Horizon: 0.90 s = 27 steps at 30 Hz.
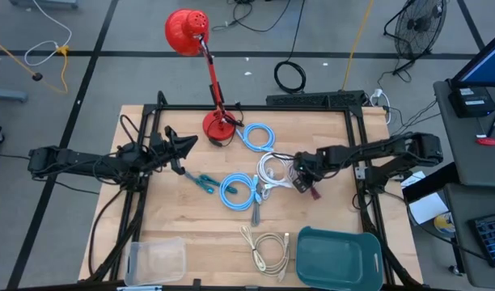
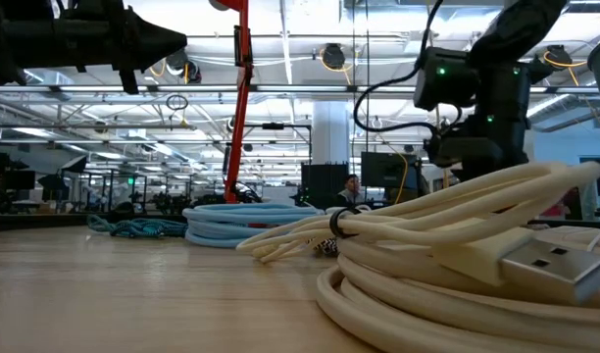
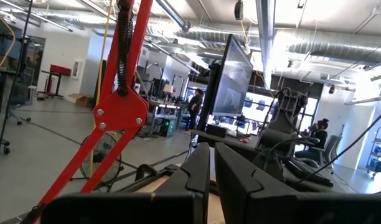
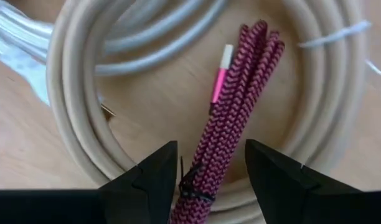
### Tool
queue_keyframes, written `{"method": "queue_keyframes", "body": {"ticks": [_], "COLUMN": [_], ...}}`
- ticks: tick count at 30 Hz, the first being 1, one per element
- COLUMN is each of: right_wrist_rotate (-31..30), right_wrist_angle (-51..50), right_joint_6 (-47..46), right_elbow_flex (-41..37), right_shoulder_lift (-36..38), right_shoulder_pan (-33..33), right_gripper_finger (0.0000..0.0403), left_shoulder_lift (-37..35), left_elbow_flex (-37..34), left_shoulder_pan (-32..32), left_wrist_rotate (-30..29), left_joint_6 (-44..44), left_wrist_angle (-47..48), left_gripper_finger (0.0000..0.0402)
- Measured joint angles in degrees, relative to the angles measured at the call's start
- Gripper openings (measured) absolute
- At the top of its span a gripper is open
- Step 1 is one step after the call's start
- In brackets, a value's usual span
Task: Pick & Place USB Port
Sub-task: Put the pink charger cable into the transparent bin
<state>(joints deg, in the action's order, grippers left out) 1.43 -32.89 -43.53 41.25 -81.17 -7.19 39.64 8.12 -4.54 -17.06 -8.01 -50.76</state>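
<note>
Wooden table (image 1: 191, 222) bearing a teal bin (image 1: 338, 257) at its near right corner, a red lamp (image 1: 200, 48) and coiled cables. Left gripper (image 1: 185, 144), fingers pressed together and empty, hovers beside the lamp base. Right gripper (image 4: 209, 171), jaws wide, straddles the red braided cable (image 4: 231, 118) lying bundled inside a beige coil (image 4: 72, 118) at table centre-right.
</note>
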Motion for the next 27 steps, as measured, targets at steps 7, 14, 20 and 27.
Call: {"method": "queue_keyframes", "body": {"ticks": [7, 14, 20, 27], "right_wrist_rotate": [-1.68, -1.74, -2.05, -6.42], "right_wrist_angle": [7.29, 9.85, 10.45, 8.23], "right_joint_6": [4.15, 6.24, 7.52, 8.34], "right_elbow_flex": [-0.11, -0.09, -0.06, 3.26], "right_shoulder_lift": [0.00, 0.00, 0.04, 1.19], "right_shoulder_pan": [0.95, 1.30, 1.30, 3.18], "right_gripper_finger": [0.0139, 0.0053, 0.0020, 0.0038], "left_shoulder_lift": [0.00, 0.00, 0.00, 0.00], "left_elbow_flex": [0.00, 0.00, 0.00, 0.00], "left_shoulder_pan": [0.00, 0.00, 0.00, 0.00], "left_wrist_rotate": [-0.02, -0.02, -0.04, -0.04], "left_joint_6": [0.37, 0.37, 0.35, 0.42], "left_wrist_angle": [0.00, 0.17, 0.22, 0.24], "left_gripper_finger": [0.0026, 0.0026, 0.0026, 0.0026]}}
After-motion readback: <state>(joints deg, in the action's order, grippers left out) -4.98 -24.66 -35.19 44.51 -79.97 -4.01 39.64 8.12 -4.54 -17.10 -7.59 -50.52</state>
